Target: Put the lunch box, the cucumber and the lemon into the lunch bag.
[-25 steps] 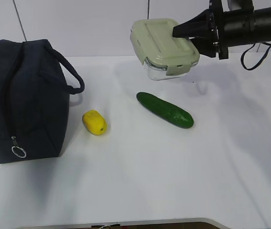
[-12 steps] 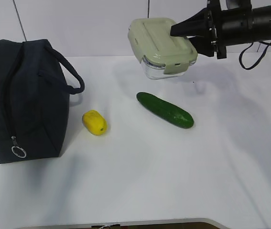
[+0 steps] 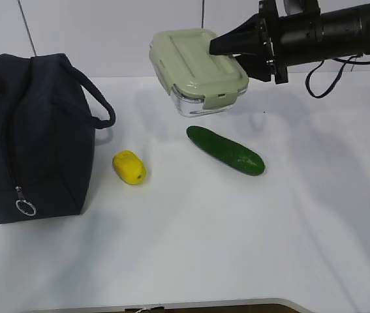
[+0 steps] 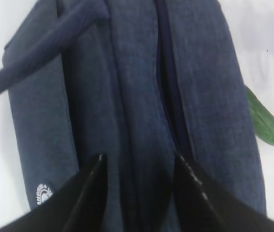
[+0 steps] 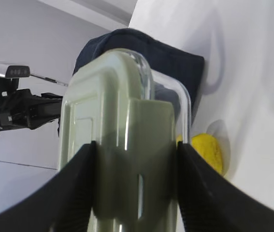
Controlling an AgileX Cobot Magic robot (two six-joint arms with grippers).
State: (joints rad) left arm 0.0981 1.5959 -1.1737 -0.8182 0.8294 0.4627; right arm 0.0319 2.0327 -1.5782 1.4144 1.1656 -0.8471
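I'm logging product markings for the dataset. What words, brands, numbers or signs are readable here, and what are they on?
Small round white logo print on the lunch bag, low on its side panel in the left wrist view: too small and blurred to read.
No readable text on the lunch box, the cucumber or the lemon.

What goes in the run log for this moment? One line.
right pincer: holds green-lidded glass lunch box aloft | left pincer: open over navy fabric bag

lunch bag [image 4: 127, 96] interior hidden | cucumber [image 4: 265, 123] half-hidden behind bag
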